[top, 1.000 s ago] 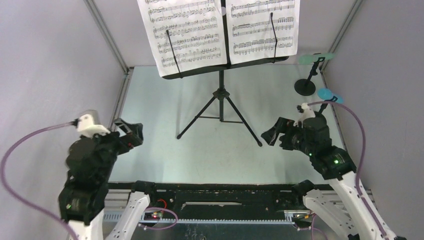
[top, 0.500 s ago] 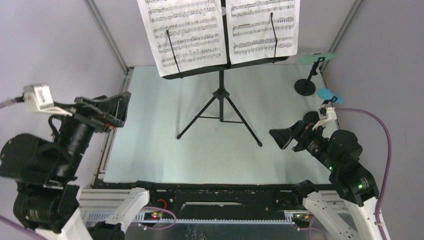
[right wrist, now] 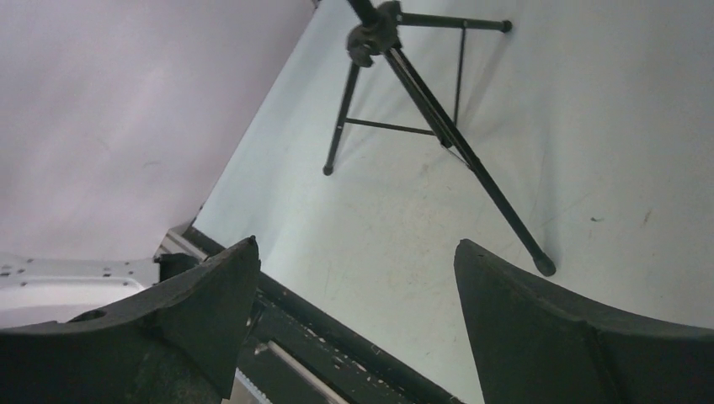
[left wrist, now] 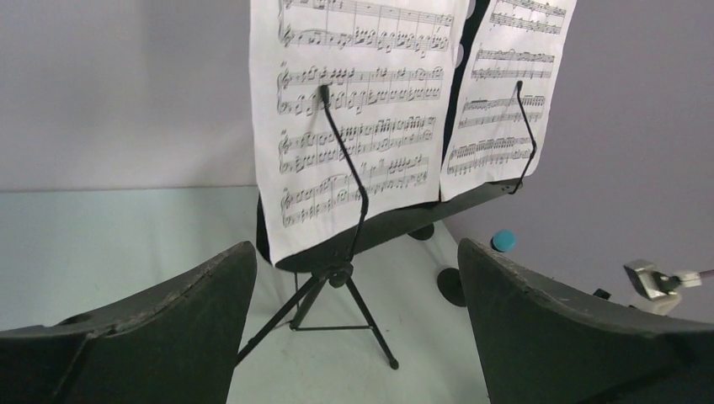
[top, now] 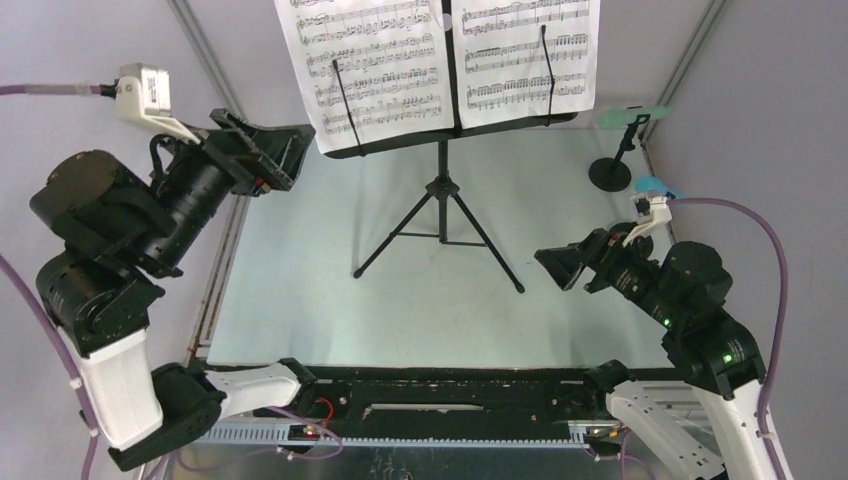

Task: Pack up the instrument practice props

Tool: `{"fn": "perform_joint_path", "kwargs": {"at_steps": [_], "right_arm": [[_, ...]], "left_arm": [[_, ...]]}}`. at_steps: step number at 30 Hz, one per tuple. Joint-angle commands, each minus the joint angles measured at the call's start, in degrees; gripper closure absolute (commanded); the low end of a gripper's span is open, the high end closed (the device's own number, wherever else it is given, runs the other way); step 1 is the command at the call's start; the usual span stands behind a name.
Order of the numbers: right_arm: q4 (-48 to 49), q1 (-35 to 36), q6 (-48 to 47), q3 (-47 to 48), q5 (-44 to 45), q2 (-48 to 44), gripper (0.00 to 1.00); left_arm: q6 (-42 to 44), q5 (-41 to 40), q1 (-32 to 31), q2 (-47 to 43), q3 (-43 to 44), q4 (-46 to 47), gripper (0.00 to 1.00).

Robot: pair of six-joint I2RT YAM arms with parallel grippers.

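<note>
Black tripod music rack [top: 442, 190] upright, white sheet-music pages [top: 365, 70] on it | left gripper [top: 298, 155] jaws wide, empty | right gripper [top: 550, 268] jaws wide, empty

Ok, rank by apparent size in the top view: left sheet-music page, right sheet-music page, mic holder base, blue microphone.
1. left sheet-music page
2. right sheet-music page, narrower; both cropped at top
3. mic holder base and blue microphone: alike, microphone partly hidden, so unranked

Music rack [top: 442, 195] mid-table, 2 pages [top: 375, 70] on desk [top: 400, 143]; mic holder [top: 610, 173] right, beside wall [top: 760, 120].
</note>
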Motion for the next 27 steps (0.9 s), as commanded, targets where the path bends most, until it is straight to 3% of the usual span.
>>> {"fn": "perform_joint_path", "kwargs": {"at_steps": [1,5,11,14,21,27], "right_arm": [[1.5,1.9,-3.2,6.1,-4.8,2.9,0.09],[4.4,9.2,-4.7,10.4,-2.5,6.4,0.1],[6.1,27.3,-9.3,21.6,11.5,17.5,0.1],[7.0,32.0,-10.8,28.8,17.3,24.0,0.11],[9.6,31.1,-9.3,46.7,21.0,37.2,0.15],[11.2,22.3,-0.7,56.5,8.5,46.5,0.26]], "left_arm": [[3.2,-6.7,-4.2,4.1,6.0,0.1,0.07],[3.4,-7.2,-6.2,6.0,4.8,0.9,0.11],[3.6,-4.1,-6.5,5.7,2.9,4.3,0.15],[4.4,-1.1,-6.6,5.7,2.4,6.2,0.19],[4.9,-1.0,-6.5,6.4,1.6,6.7,0.16],[4.0,-1.5,-6.6,7.0,0.4,6.9,0.18]]}}
